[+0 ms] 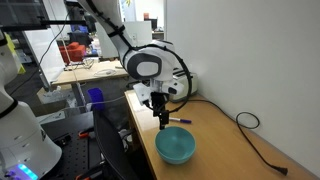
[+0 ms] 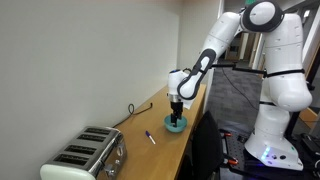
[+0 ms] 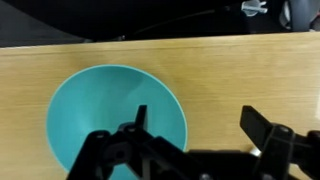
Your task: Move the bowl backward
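Note:
The teal bowl [image 1: 176, 146] sits on the wooden table, near its front edge; it also shows in an exterior view [image 2: 176, 124] and fills the left of the wrist view [image 3: 105, 120]. My gripper [image 1: 162, 117] hangs just above the bowl's rim, fingers pointing down. In the wrist view the gripper [image 3: 198, 122] is open: one finger is over the bowl's inside, the other over bare wood outside the rim. Nothing is held.
A silver toaster [image 2: 88, 155] stands at the table's far end. A blue pen [image 2: 150, 137] lies between the toaster and the bowl. A black cable [image 1: 250, 135] runs along the table by the wall. The wall borders the table.

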Robot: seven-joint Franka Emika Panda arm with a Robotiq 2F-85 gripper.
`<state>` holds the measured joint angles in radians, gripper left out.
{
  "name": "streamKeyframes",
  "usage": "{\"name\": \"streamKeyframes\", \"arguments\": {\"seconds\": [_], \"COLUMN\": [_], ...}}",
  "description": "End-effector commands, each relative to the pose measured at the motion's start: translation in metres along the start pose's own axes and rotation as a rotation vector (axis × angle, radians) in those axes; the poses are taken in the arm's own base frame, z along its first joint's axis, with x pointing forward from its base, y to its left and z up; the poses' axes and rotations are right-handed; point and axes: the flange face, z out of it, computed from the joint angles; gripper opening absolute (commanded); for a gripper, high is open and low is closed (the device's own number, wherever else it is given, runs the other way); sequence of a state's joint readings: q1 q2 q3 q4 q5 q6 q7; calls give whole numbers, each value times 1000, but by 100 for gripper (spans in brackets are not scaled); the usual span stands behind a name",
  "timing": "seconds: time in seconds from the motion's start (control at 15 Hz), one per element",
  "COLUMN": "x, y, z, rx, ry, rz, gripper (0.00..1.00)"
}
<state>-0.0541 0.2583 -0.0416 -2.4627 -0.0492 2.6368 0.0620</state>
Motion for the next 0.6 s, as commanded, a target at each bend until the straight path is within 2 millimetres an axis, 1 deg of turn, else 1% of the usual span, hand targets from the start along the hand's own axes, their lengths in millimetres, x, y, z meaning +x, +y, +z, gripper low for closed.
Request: {"name": "streamKeyframes", "arguments": {"seconds": [0.0, 0.13, 0.2, 0.27, 0.33, 0.53], "x": [20, 28, 31, 35, 39, 47], "y": [7, 10, 12, 13, 13, 14], "z": [24, 35, 38, 41, 42, 44], "rx": [14, 11, 12, 9, 7, 3], "ry": [-8, -21, -24, -25, -22, -17], "rz": [7, 14, 12, 5, 2, -15], "gripper": [100, 98, 74, 74, 69, 44]}}
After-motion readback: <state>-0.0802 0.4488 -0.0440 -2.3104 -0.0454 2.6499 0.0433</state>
